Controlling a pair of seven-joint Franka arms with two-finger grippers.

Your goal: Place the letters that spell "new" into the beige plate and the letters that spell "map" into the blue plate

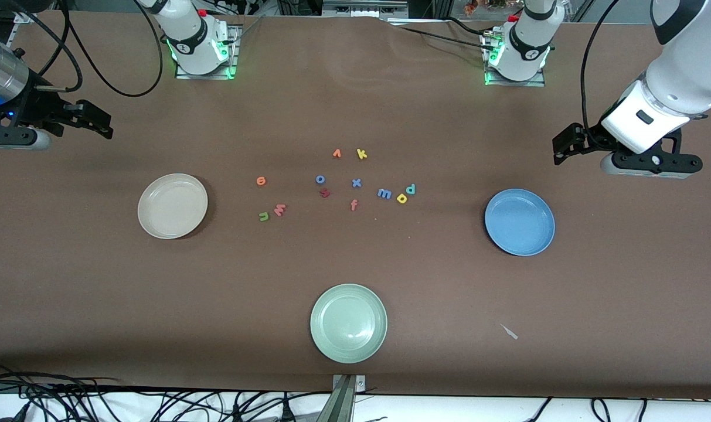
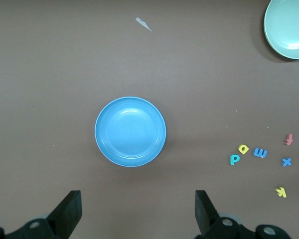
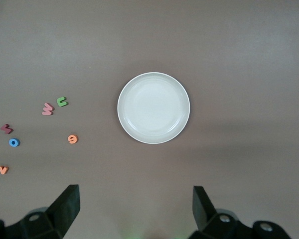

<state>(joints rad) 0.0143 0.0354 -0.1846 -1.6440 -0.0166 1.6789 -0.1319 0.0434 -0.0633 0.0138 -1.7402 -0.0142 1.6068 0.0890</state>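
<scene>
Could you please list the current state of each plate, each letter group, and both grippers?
beige plate: empty, on the table.
blue plate: empty, on the table.
pale green plate: empty.
letters n, e, w: loose on the table, not yet moved.
letters m, a, p: loose on the table, clustered.
left gripper: open, above the blue plate, holding nothing.
right gripper: open, above the beige plate, holding nothing.

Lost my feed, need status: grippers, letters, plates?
Left gripper open above the blue plate; right gripper open above the beige plate. Both plates empty. All letters on the table between them. Nothing in the way.
</scene>
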